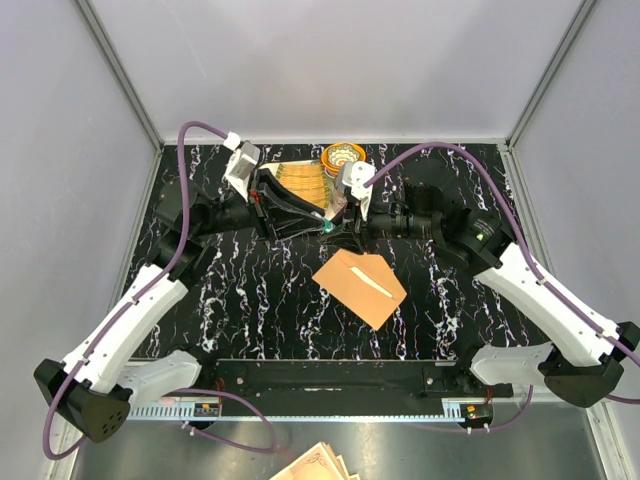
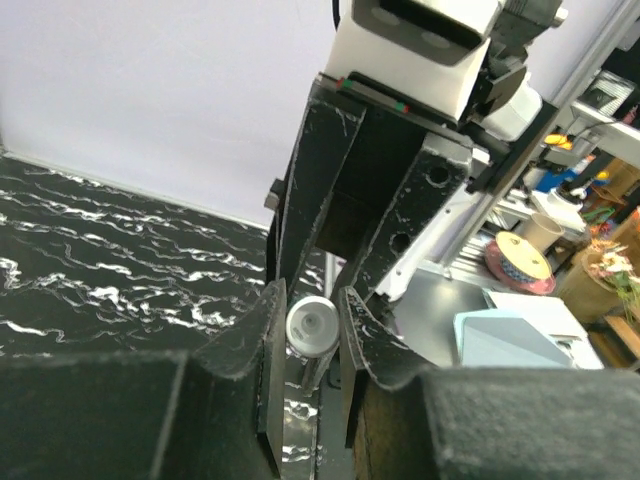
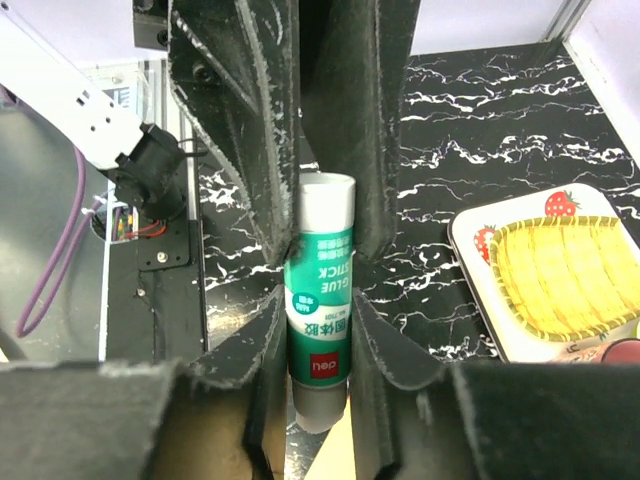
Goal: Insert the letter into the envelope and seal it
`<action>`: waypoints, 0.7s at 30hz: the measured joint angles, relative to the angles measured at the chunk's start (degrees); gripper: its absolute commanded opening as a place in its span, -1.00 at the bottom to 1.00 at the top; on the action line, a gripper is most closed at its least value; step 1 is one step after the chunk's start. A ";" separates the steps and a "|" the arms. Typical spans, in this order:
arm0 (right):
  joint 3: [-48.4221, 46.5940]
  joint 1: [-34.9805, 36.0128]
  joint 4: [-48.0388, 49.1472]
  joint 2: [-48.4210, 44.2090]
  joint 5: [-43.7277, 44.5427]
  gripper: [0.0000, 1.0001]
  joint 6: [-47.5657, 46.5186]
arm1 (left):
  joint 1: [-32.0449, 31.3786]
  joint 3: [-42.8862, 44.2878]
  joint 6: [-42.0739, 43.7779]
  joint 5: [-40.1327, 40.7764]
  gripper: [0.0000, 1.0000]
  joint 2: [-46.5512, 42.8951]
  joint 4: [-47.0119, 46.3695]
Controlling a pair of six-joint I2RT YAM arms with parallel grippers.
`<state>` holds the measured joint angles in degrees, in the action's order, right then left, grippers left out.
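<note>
Tabletop [image 1: 250, 300] is carrying the envelope [image 1: 350, 290] near the middle, a bit right, lying flat and well apart from both arms, with nothing pinning it. The letter isn't showing as a separate sheet. A pale sliver is crossing the envelope, and I cannot tell if that's the letter's edge or the flap, so I'm assuming it's inside, unconfirmed.

Both claws are meeting in the air at the far middle, just beside the tray [image 3: 470, 290], sharing one glue stick [image 3: 320, 260].
- Left claw [image 2: 312, 330] is gripping narrow on the stick's white end, pads touching it.
- Right claw [image 3: 318, 330] is sitting around the green-labelled body, fingers right against it. Cannot tell if it's actually clamping.

What I'm worrying about, biggest first:
- Envelope is lying loose. Any glue stroke is likely dragging or rotating it, and the flap is then landing skewed.
- If that sliver is the letter poking out, glue is going on the letter and the seal is failing.
- If the right claw is loose while the left is pulling, the stick is sliding out whole, dropping onto the tray or tabletop and rolling.
- Off-axis pull between the two claws is twisting the stick out of one grip.
</note>
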<state>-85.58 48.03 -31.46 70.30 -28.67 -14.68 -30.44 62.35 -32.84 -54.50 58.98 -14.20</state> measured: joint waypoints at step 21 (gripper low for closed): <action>-1.22 0.07 -8.26 0.31 -7.52 -1.00 -5.53 | -0.52 17.51 48.24 -8.52 0.10 1.25 43.58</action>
<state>-86.80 48.10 -39.72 70.61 -36.18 -20.21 -30.96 79.85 15.40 -63.02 60.23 29.39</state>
